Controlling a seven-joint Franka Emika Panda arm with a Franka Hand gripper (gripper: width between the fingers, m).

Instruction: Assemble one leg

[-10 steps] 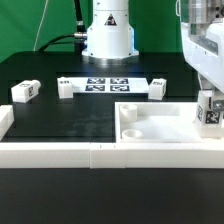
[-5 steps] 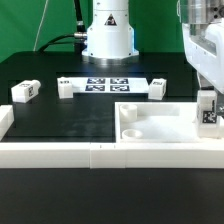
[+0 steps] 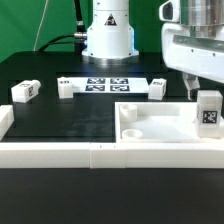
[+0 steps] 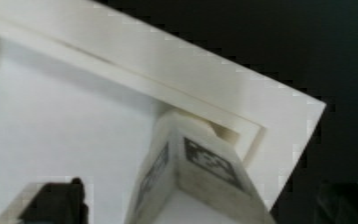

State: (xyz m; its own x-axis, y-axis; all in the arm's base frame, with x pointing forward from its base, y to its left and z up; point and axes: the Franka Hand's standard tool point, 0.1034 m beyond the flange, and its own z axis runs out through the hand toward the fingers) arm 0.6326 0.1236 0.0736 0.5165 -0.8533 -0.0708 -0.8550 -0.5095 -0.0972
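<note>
Fingers of the white two-finger gripper [image 3: 190, 84] stand apart, gripping nothing, just above the chunky white plastic leg block with its marker tag [image 3: 209, 110]. Leg stands upright in a corner recess of the large flat white square panel [image 3: 150, 127], at the table's front edge on the exterior view's right. Judgement: retreat straight up, no sideways drag, so the seated leg is not tipped.

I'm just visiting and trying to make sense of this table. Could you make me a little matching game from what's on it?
Things:
1. leg
2. marker board
3. gripper
4. large white panel

Places:
A. flat on the black table, in front of the robot's base
B. raised above the panel, holding nothing
C. standing on the panel's corner at the exterior view's right
D. by the near border rail

Pairs: 1-C, 2-A, 3-B, 4-D
</note>
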